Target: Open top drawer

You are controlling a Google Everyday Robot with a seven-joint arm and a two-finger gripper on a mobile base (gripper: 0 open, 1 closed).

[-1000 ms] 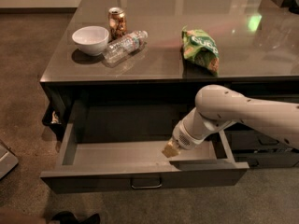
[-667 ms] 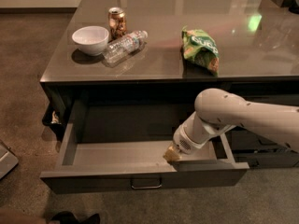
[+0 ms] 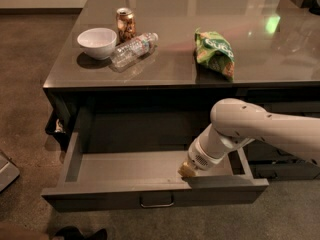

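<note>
The counter (image 3: 165, 74) stands over the drawer (image 3: 125, 166), which is pulled far out, a little farther than a moment ago. The tool (image 3: 186, 170) has moved slightly, just inside the drawer's front; whether it grips anything I cannot tell.

This is looking like an office break area or a test room. A wide dark grey bench (image 3: 165, 79) with a glossy top is standing on a speckled brown floor (image 3: 30, 74). On the bench, a white bowl (image 3: 97, 42), a drink can (image 3: 125, 24), a water bottle (image 3: 132, 49) on its side and a green snack bag (image 3: 215, 54) are sitting. Under the bench top, the gripper (image 3: 186, 170) is hanging inside the open top drawer (image 3: 150, 196), near its front panel.
</note>
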